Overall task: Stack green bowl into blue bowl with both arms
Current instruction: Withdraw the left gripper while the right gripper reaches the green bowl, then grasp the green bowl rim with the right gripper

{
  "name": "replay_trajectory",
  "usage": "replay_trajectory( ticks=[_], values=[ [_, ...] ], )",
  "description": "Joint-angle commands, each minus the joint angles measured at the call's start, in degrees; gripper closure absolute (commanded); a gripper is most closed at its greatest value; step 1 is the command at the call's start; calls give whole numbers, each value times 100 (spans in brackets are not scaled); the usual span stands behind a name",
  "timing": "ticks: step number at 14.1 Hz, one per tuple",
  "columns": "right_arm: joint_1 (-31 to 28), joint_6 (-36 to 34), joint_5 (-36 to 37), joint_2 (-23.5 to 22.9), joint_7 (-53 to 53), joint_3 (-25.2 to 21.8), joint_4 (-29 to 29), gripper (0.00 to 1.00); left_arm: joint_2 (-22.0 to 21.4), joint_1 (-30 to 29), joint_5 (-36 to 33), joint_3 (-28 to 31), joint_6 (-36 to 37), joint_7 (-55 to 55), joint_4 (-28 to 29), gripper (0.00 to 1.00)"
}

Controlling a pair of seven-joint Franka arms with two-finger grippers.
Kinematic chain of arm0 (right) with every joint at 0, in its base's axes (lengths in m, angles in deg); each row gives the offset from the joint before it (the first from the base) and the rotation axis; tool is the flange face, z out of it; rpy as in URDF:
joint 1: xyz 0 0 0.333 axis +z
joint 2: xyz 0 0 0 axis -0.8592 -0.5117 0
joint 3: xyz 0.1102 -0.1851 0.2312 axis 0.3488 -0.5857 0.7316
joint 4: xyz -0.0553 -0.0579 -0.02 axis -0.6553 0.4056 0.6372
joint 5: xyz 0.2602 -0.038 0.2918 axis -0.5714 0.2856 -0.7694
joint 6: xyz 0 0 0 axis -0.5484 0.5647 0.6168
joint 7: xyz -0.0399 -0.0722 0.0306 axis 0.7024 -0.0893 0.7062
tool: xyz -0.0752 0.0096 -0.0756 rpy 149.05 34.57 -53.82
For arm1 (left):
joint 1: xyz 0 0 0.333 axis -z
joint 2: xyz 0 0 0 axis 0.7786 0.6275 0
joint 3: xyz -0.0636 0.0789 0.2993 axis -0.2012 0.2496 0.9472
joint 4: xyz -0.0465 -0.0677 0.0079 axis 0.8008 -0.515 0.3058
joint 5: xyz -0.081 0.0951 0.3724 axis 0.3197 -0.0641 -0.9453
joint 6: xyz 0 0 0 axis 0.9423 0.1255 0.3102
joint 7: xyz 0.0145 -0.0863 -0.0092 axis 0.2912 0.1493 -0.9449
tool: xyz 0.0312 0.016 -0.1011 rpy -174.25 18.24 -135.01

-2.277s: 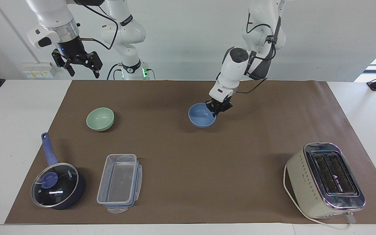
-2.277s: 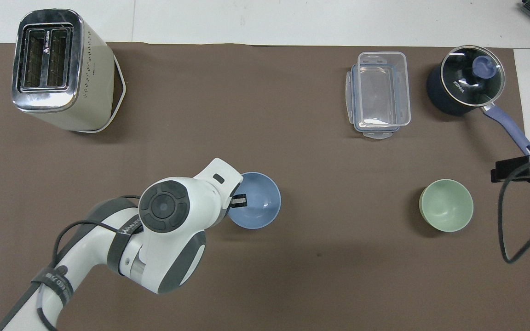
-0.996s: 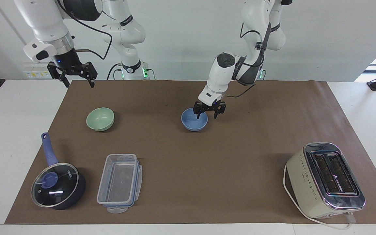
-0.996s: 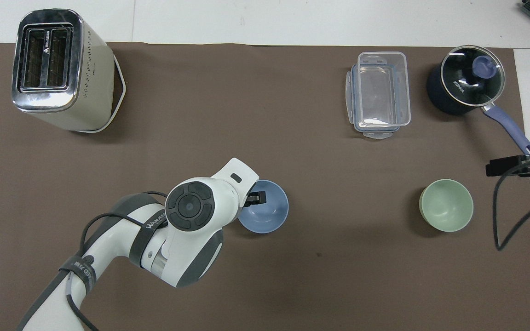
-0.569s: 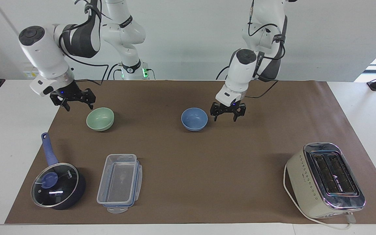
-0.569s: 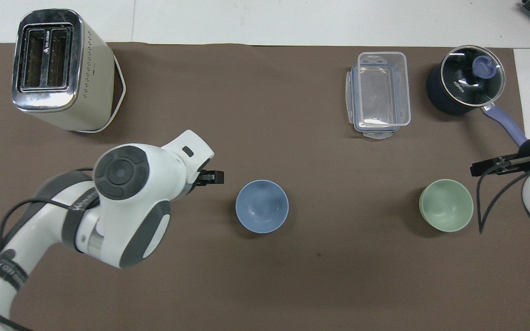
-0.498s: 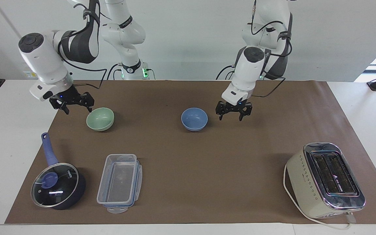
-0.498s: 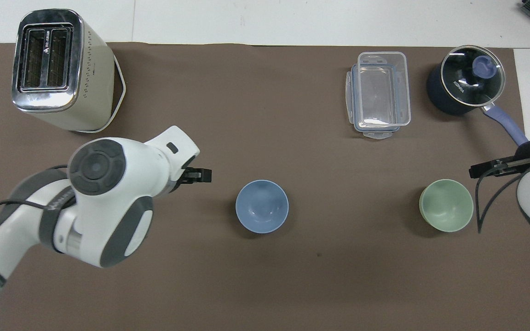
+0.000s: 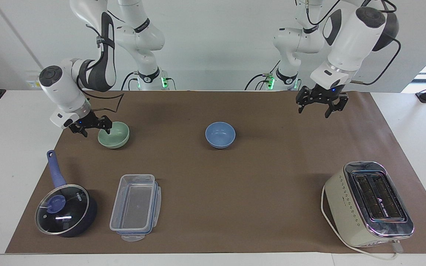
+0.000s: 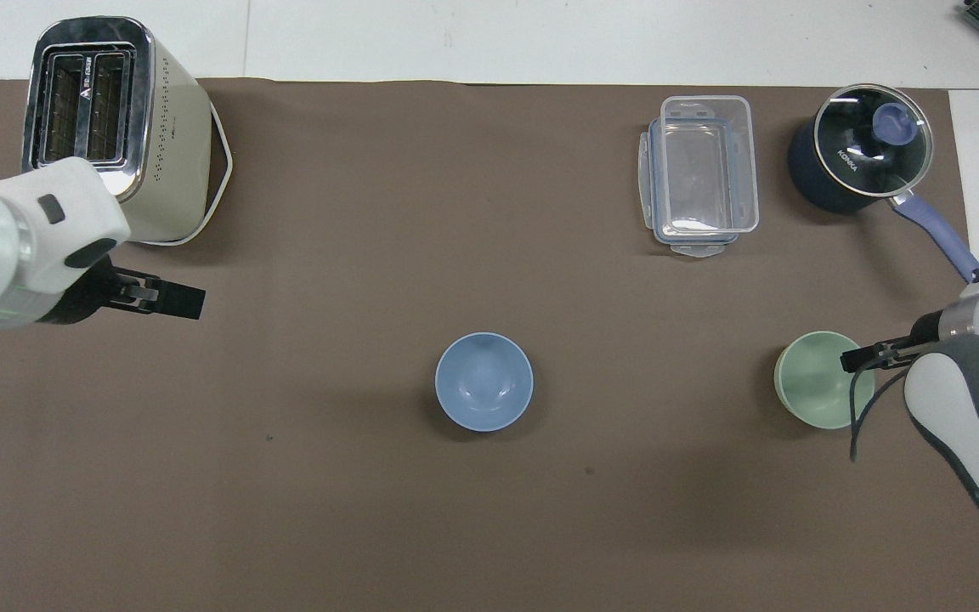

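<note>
The green bowl [image 9: 115, 136] stands upright on the brown mat toward the right arm's end; it also shows in the overhead view [image 10: 817, 387]. The blue bowl [image 9: 220, 135] stands alone at the mat's middle, upright and empty, and shows in the overhead view [image 10: 483, 381]. My right gripper [image 9: 96, 131] is open and low at the green bowl's rim, one finger over the bowl's inside, the other outside it; in the overhead view [image 10: 859, 357] it shows edge-on. My left gripper [image 9: 318, 105] is open and empty, raised over the mat toward the left arm's end, also in the overhead view [image 10: 173, 302].
A cream toaster [image 9: 368, 203] stands farthest from the robots at the left arm's end. A clear plastic box [image 9: 135, 207] and a dark blue lidded saucepan [image 9: 65, 208] stand farther from the robots than the green bowl. The mat [image 9: 235, 192] covers the table.
My left gripper let go of the blue bowl, rose and drew away toward the left arm's end. My right gripper came down to the green bowl's rim.
</note>
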Motion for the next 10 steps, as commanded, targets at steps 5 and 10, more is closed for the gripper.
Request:
replay_trajectory(
  ticks=[5,10],
  values=[
    [-278,495,-92,-286,594,38,-346,0,552,-660,-360,-49,1114,518,-1757,0],
    [-296,224,-83,-225,735,38,-293,0,658,-757,-246,-31,1326,509,-1944,0]
  ],
)
